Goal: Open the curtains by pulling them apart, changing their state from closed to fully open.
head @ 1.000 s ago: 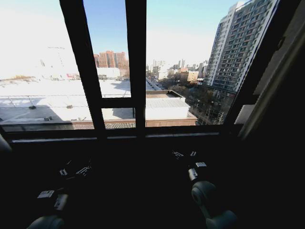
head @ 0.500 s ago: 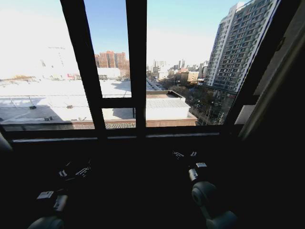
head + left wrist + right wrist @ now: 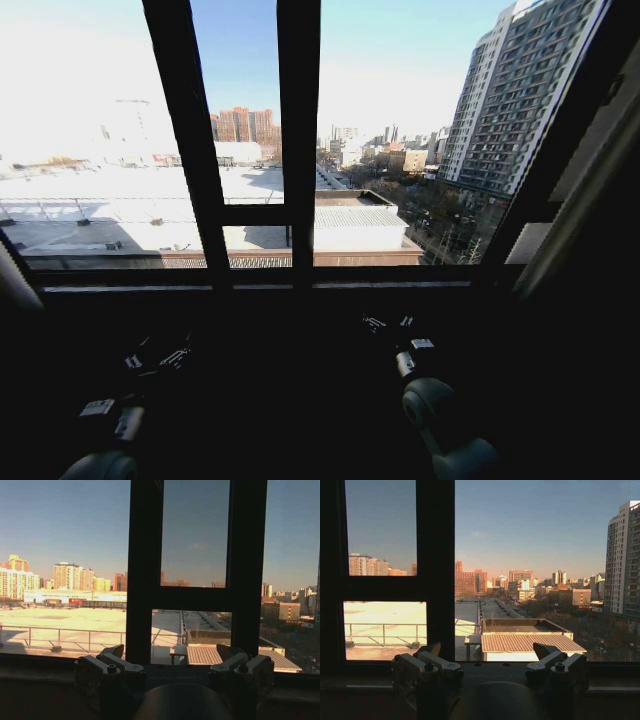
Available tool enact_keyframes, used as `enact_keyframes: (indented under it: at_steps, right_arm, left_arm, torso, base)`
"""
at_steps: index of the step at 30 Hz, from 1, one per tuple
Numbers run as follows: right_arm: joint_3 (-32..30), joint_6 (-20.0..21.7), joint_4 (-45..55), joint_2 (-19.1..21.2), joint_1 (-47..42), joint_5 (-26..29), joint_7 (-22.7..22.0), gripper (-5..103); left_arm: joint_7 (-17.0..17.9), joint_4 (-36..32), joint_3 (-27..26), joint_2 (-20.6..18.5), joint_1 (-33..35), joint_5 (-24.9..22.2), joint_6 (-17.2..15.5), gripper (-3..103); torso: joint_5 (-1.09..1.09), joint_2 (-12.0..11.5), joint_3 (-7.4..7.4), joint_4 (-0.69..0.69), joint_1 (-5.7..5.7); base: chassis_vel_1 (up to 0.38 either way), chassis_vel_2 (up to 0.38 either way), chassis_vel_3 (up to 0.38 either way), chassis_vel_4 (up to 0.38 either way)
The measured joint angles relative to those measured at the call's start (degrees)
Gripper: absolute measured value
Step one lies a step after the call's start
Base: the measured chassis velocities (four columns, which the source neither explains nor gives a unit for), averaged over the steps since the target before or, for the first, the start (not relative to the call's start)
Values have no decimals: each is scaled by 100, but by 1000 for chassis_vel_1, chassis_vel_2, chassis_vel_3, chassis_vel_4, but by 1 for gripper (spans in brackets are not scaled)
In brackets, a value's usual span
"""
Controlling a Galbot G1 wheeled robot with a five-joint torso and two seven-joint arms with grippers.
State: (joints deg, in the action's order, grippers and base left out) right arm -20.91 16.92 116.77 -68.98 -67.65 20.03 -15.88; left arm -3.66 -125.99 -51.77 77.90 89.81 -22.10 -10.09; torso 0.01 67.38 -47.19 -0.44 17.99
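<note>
Head view: the left end effector (image 3: 155, 360) and the right end effector (image 3: 388, 325) both hang low in the shadow under the window sill (image 3: 300, 287), well apart from each other. Above and ahead of them the window frame (image 3: 298, 150) stands uncovered. A pale strip far out to the left of the left end effector looks like the gathered curtains (image 3: 14, 282), though I cannot be sure.

Left wrist view: the left end effector (image 3: 172, 662) has its fingers spread apart and holds nothing, with bare glass straight ahead.

Right wrist view: the right end effector (image 3: 490, 662) is likewise spread and empty.

The job looks about finished. A good finish means checking that no fabric hangs ahead of either end effector, and keeping both arms below the sill.
</note>
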Motion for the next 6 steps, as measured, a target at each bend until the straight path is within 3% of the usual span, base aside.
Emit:
enact_keyframes:
  at_steps: [6]
  right_arm:
    - [8, 152, 127, -23, 55, 356, -18, 100]
  left_arm:
    - [-4, 1, 48, -17, 32, 23, 121, 100]
  torso:
    - [0, 0, 0, 0, 0]
  base:
    - [0, 0, 0, 0]
